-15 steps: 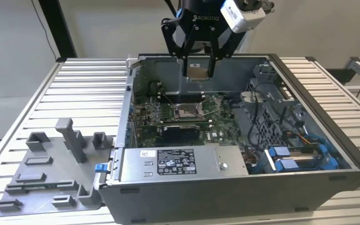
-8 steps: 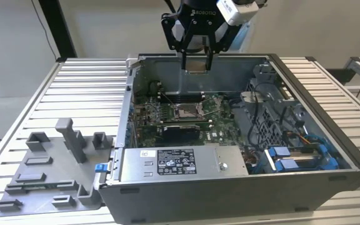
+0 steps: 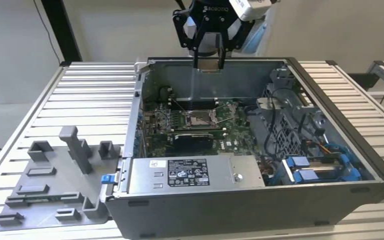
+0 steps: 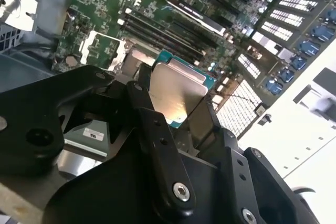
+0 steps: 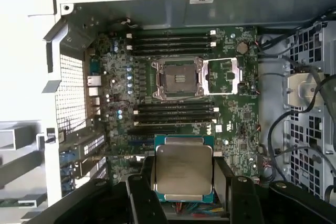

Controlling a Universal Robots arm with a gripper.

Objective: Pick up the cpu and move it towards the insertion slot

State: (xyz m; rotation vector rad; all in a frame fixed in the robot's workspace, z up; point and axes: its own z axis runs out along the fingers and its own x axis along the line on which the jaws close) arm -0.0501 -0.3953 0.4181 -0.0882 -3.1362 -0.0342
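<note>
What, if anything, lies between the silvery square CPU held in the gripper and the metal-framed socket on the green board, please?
Nothing visible does. The gripper holds the silvery square CPU above the open case, and the metal-framed socket lies uncovered below, its retention frame swung open beside it on the green board.

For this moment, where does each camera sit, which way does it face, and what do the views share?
Exterior view: off the arm, looking down into the open computer case; the pincer hangs over its far wall.
First wrist view: on the arm, facing down onto the insertion slot, fingers framing the cpu.
Second wrist view: on the arm, angled across the board past the fingers.
Shared: both wrist views show the cpu gripped.
</note>
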